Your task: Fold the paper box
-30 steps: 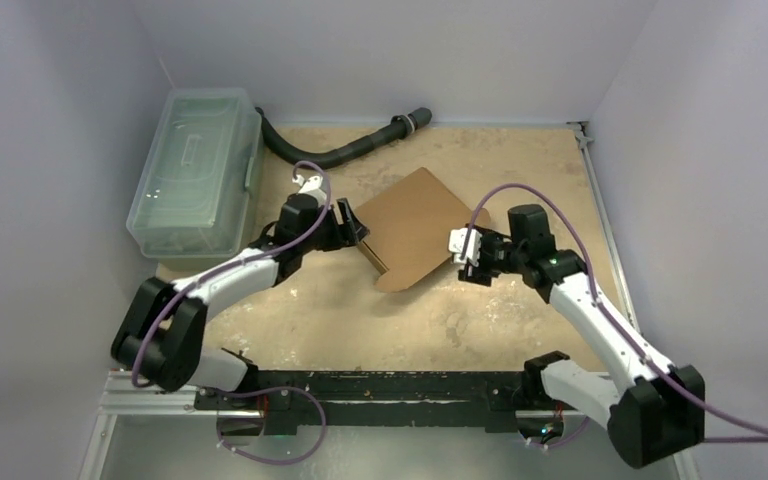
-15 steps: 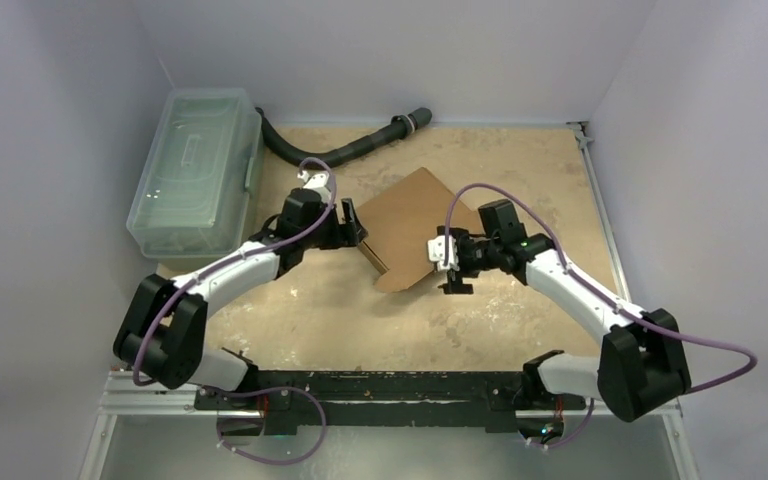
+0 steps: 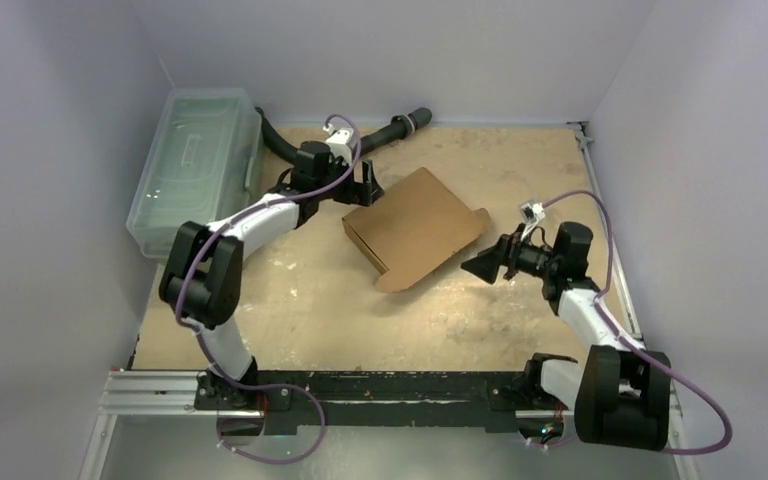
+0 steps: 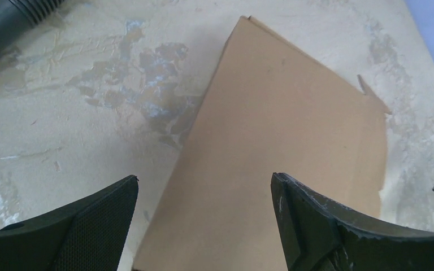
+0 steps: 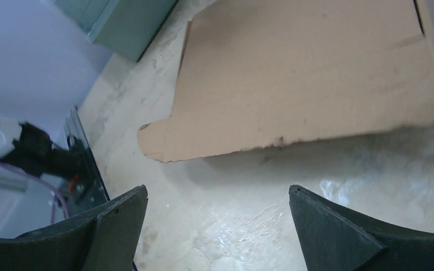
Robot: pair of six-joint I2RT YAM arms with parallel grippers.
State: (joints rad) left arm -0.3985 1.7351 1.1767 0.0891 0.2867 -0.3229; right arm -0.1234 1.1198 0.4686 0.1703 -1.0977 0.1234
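Note:
The paper box is brown cardboard lying closed and flat, turned diagonally in the middle of the table, with a lid flap overhanging its near edge. It fills the left wrist view and the top of the right wrist view. My left gripper hangs just off the box's far left corner, open, nothing between its fingers. My right gripper sits to the right of the box's near right corner, apart from it, also open and empty.
A clear plastic lidded bin stands at the back left. A black corrugated hose curves along the back edge behind the left gripper. Grey walls close in both sides. The arm bases sit on a black rail at the near edge.
Both grippers opened wider. The left arm swung back toward the far left corner. The right arm turned its gripper, which stayed about where it was.

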